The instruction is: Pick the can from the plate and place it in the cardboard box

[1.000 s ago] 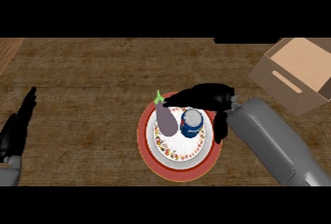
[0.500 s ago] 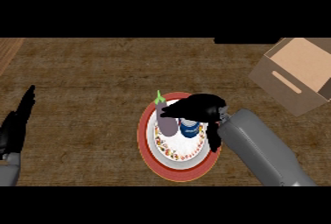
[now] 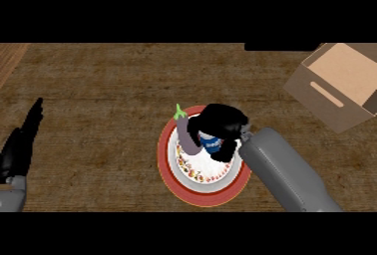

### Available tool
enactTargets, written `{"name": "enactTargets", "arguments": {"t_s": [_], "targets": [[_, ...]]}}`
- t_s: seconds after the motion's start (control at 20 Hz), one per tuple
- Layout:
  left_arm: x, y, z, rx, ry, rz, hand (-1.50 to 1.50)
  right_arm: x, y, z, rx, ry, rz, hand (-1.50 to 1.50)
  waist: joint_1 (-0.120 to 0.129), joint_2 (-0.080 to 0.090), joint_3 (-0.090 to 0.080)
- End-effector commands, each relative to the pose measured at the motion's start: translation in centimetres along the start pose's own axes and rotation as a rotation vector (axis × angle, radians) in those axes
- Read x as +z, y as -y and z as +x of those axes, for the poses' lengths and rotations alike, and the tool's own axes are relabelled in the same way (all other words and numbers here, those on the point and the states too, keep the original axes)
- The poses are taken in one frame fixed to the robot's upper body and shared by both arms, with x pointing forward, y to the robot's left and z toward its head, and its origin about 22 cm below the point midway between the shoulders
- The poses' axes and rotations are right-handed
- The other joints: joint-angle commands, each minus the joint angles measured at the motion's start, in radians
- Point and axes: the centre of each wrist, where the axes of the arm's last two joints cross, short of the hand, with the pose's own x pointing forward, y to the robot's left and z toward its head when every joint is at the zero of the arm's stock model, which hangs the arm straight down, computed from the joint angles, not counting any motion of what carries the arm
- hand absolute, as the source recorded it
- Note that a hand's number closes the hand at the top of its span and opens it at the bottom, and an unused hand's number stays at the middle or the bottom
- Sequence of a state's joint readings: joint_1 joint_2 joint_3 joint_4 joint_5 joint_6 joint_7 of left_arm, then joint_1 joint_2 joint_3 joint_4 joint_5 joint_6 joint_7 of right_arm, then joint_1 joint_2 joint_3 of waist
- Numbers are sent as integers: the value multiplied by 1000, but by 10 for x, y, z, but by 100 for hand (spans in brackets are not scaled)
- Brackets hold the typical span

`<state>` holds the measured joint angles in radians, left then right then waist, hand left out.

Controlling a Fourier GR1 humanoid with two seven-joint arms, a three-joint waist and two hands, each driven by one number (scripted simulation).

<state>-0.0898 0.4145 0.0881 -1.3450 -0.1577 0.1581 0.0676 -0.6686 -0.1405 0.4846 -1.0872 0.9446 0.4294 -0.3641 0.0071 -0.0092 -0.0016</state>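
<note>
In the head view, the right hand (image 3: 219, 127) curls around the blue can (image 3: 211, 143) standing on the plate (image 3: 193, 187). The eggplant (image 3: 185, 133) lies just beside the can, so lifting may drag it. The cardboard box (image 3: 340, 84) is well apart from the plate.

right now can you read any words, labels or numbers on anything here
No text can be read.
The can has a blue label with a white patch, too blurred to read and mostly hidden by the right hand.
The cardboard box and the plate show no lettering.
</note>
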Motion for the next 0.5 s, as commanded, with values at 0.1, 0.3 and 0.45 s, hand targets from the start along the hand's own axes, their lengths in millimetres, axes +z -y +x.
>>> {"name": "enactTargets", "arguments": {"t_s": [0.1,0.3,0.45], "targets": [[8,-14,-19,0,-41,53,0,152,-2,-112,-52,-398,-161,150,-66,13,5],[14,-15,-24,11,-64,86,0,278,7,-156,-116,-726,-282,150,-115,23,13],[13,-18,-24,22,-62,71,0,359,19,-163,-92,-844,-429,150,-83,29,13]]}}
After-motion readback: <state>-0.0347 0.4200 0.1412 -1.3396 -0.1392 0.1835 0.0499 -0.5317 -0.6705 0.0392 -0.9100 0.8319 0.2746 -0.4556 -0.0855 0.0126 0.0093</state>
